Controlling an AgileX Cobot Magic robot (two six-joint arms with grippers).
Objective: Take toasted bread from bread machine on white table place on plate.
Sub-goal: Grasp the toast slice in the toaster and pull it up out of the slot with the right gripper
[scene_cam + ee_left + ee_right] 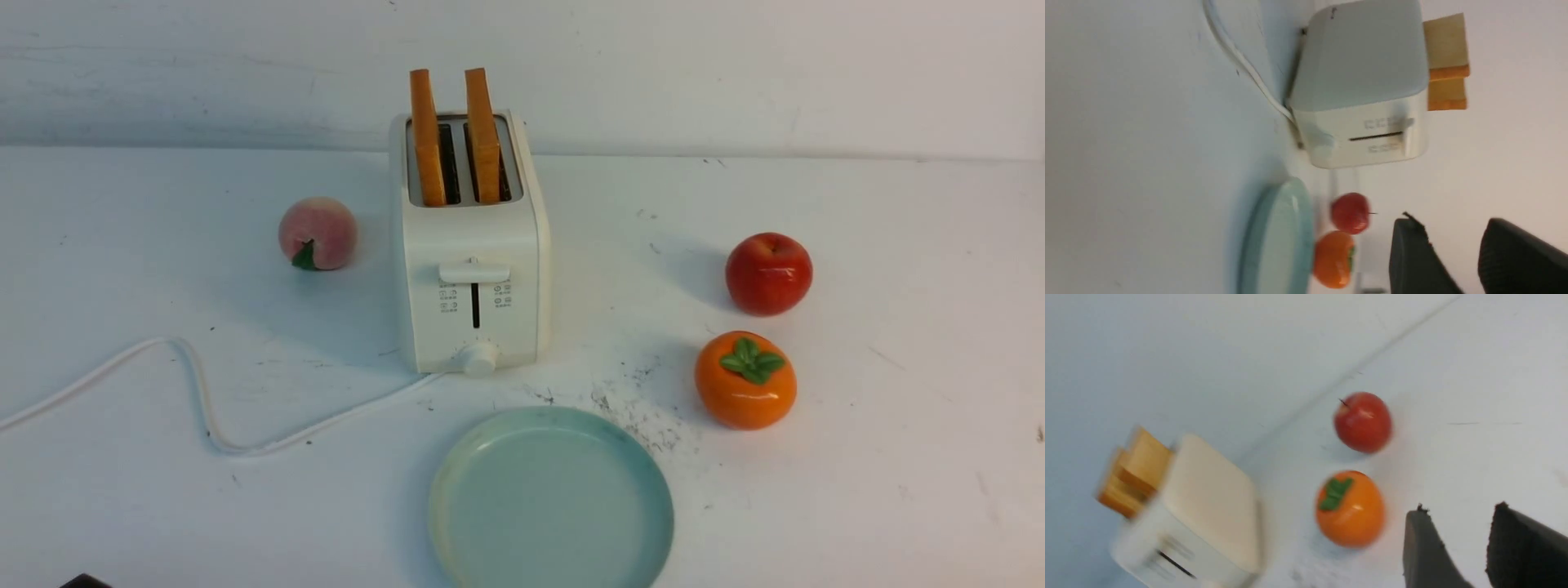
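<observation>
Front view. White toaster (473, 278) at the middle of the scuffed white table (898, 457), control face toward the camera, lever (473, 272) at the top of its slot, round knob (478, 358) at the base. Both pieces of toast upright in the slots, sticking up above the top, one per slot and apart from each other: left slice (426, 135), right slice (482, 135). Pale teal plate (551, 506) bare, on the near side of the toaster and a little to the right, not touching it. White cord (196, 392) snaking from the toaster's base off to the left edge. Peach (317, 233) left of the toaster. Red apple (768, 273) well to its right, with an orange persimmon (744, 380) nearer than the apple and apart from it.

Left wrist view. Left gripper (1453, 228) with two dark fingers (1412, 261) spread apart, only air in the gap, clasping nothing. Beyond them the toaster (1359, 73), toast (1447, 41) poking out of its top, cord (1237, 53) trailing from its base. Plate (1280, 237) seen edge-on beside the control face, apple (1350, 212) and persimmon (1333, 259) past it.

Right wrist view, blurred. Right gripper (1457, 514) likewise parted, dark fingers (1425, 551) with nothing between them. Persimmon (1349, 508) nearest the fingers but not touching, apple (1363, 422) beyond it. Toaster (1208, 498) farther off, toast (1135, 469) in its slots.
</observation>
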